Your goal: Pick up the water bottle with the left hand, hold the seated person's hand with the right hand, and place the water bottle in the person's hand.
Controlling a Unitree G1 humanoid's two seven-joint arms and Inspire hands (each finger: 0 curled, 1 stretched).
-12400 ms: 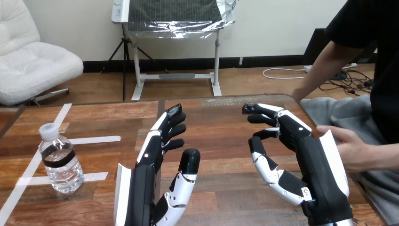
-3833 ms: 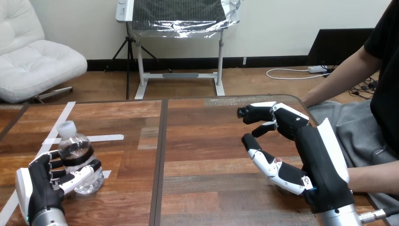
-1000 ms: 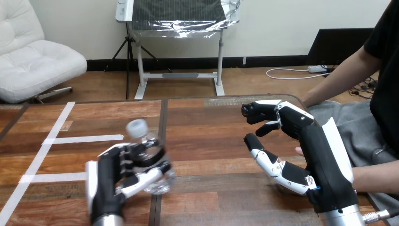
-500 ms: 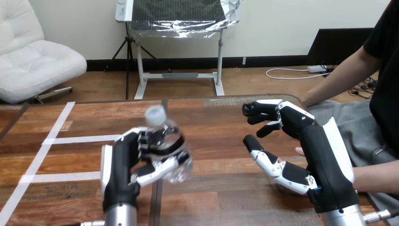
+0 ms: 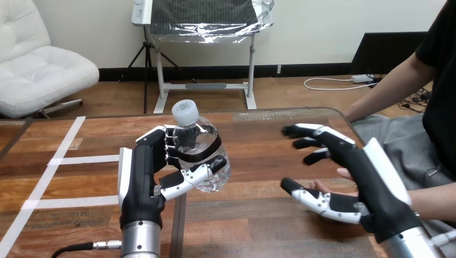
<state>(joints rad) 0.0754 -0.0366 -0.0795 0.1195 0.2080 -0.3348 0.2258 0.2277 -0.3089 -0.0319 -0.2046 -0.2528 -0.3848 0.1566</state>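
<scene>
Your left hand (image 5: 141, 180) grips the bottle (image 5: 200, 153) to carry it right. Your right hand (image 5: 365, 180) spreads wide over the person's hand (image 5: 341, 173)

The left hand (image 5: 144, 180) holds the water bottle (image 5: 201, 156) upright above the wooden table (image 5: 258, 226), fingers and thumb curled round it. The right hand (image 5: 360, 172) is spread wide over the person's hand (image 5: 342, 172), which is mostly hidden beneath it; whether they touch is unclear.
</scene>
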